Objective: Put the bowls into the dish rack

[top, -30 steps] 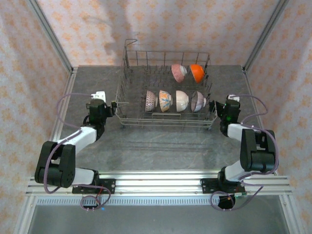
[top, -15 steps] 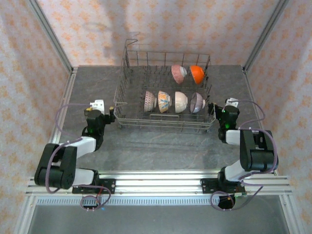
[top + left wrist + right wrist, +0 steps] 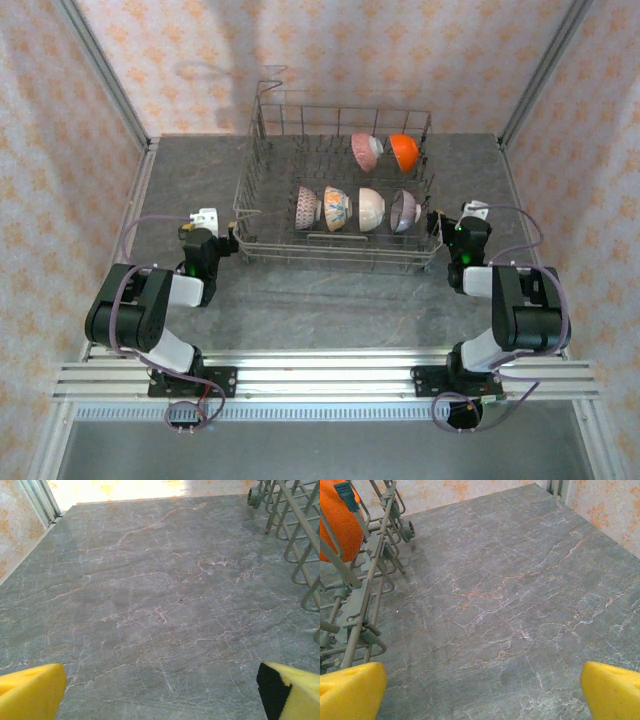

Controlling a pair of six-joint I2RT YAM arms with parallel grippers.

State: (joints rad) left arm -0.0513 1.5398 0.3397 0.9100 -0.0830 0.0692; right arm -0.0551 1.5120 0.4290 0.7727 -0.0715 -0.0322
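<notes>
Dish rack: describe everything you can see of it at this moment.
The dish rack is a large rectangular basket of grey metal-looking wire, with tall open sides, upright tines inside and a raised loop at its far left corner. It stands level on the grey marbled table. Six bowls stand on edge in it: four in the near row, two behind at the right. The left gripper and right gripper, both open, flank its near corners without touching it.

Grey marbled bench [image 3: 330,300] sat boxed by peach floral walls [image 3: 400,60], aluminium corner posts [image 3: 105,75], glare at the back.
</notes>
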